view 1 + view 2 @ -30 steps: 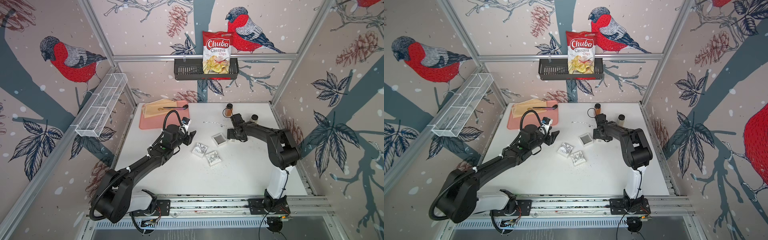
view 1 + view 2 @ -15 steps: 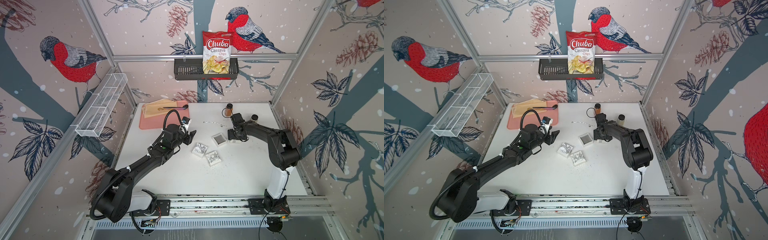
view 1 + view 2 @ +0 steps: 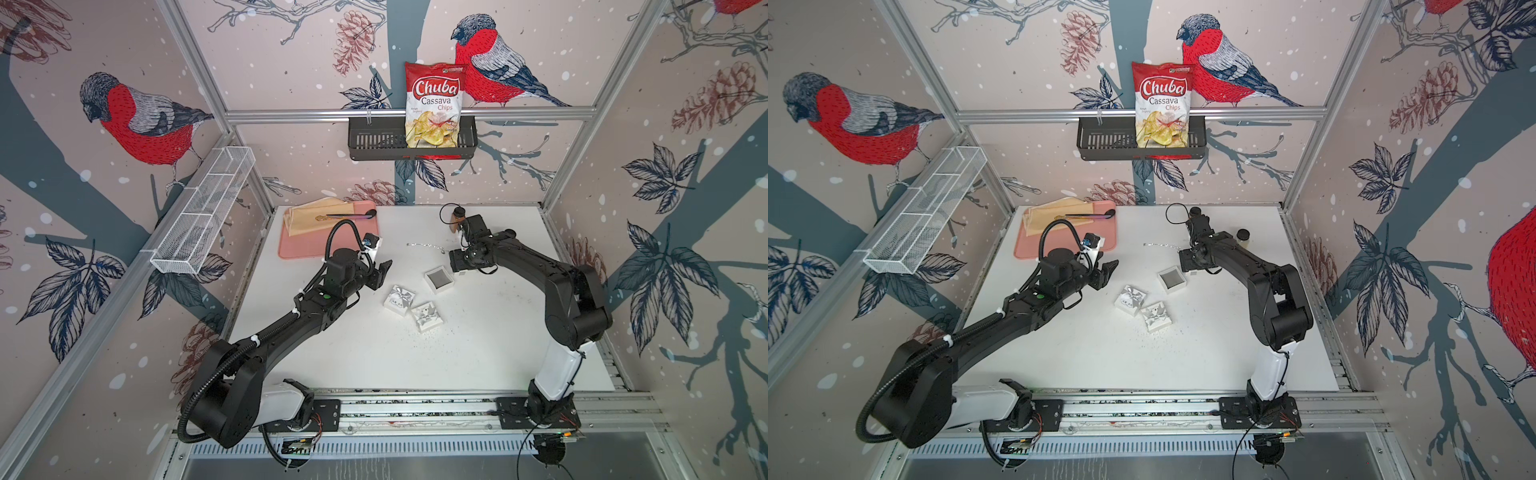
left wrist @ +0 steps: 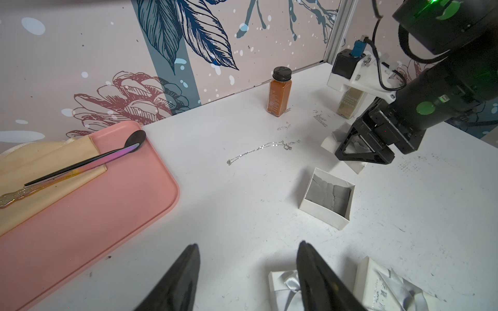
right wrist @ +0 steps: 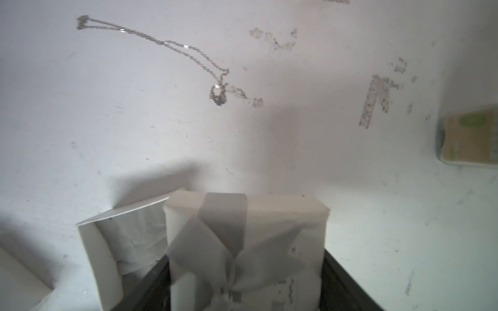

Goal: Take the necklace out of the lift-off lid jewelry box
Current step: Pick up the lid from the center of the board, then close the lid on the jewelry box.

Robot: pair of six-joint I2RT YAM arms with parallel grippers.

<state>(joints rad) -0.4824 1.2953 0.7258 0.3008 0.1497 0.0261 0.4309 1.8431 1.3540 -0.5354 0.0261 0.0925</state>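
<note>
Silver necklace [image 3: 424, 246] [image 3: 1158, 245]: in both top views, lies stretched on table [image 3: 415, 365], apart from open box [image 3: 438, 279], outside it.
Left claw [image 4: 248, 245]: in left wrist view, spread wide, empty.
Right claw [image 5: 245, 262]: in right wrist view, clamps ribboned lid [image 5: 269, 215]; necklace [image 5: 161, 45] beyond.

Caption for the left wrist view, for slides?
Necklace lies loose on the table, outside the open box; left gripper open.

Right gripper [image 5: 244, 259] draws its jaws in a little, closing against the sides of the ribboned lid [image 5: 242, 215].
</note>
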